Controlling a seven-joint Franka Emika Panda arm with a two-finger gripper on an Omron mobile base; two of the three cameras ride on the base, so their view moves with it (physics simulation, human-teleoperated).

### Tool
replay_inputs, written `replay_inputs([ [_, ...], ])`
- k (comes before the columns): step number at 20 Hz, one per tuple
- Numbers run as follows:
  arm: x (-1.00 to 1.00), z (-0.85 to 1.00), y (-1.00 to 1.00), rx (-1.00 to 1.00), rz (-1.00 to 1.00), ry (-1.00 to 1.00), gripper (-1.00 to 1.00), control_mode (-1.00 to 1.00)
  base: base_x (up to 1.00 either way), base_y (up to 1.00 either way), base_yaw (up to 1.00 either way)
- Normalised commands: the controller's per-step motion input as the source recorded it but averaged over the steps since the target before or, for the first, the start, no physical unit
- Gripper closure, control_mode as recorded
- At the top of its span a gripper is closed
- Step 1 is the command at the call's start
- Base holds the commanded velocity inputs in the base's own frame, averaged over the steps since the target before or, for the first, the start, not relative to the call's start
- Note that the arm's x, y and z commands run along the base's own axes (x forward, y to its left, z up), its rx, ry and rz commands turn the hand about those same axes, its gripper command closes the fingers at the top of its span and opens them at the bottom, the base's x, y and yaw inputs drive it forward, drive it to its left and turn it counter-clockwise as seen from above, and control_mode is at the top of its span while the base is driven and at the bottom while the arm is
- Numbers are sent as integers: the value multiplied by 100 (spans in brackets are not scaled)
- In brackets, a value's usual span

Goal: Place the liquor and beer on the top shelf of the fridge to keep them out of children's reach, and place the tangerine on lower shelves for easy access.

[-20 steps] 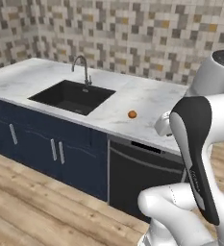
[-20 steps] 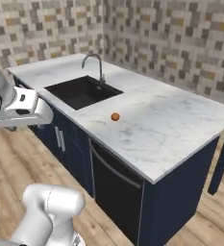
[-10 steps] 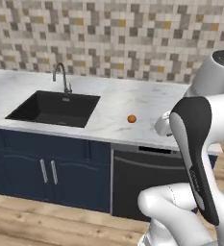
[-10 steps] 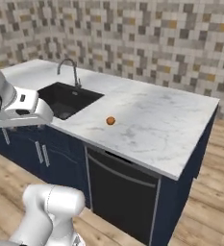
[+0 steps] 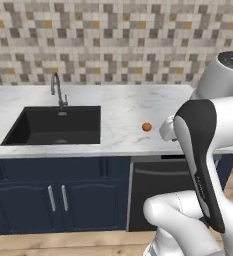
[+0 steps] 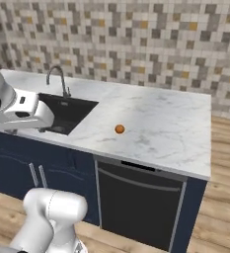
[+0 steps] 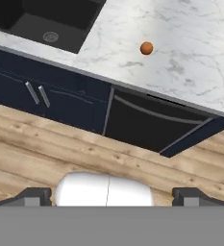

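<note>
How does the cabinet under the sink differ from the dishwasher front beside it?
The cabinet is dark blue with two doors and two short vertical handles; the dishwasher front is black, one panel, with one long horizontal handle. The cabinet stands below the sink, the dishwasher front below bare marble counter. Both sit under the same counter.

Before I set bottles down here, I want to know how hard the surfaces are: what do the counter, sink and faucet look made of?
The counter looks like polished white marble, with grey veining. The sink looks like matte black composite, without shine. The faucet looks like brushed metal, grey with a soft gleam.
</note>
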Motion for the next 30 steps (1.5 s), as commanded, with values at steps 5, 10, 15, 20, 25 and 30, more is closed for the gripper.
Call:
replay_inputs([
  [5, 0, 0, 0, 0, 0, 0, -100, 100, 33, 30, -38],
  [10, 29, -16, 0, 0, -19, -6, -100, -100, 17, 1, -14],
  [15, 61, -31, 1, 0, -26, -7, -100, -100, 0, 0, 0],
  [20, 70, -30, 9, 0, -14, -3, -100, -100, 0, 0, 0],
  [25, 78, -36, 0, 3, -10, 0, -100, -100, 0, 0, 0],
  [30, 84, -49, 0, 2, -7, 0, -100, -100, 0, 0, 0],
])
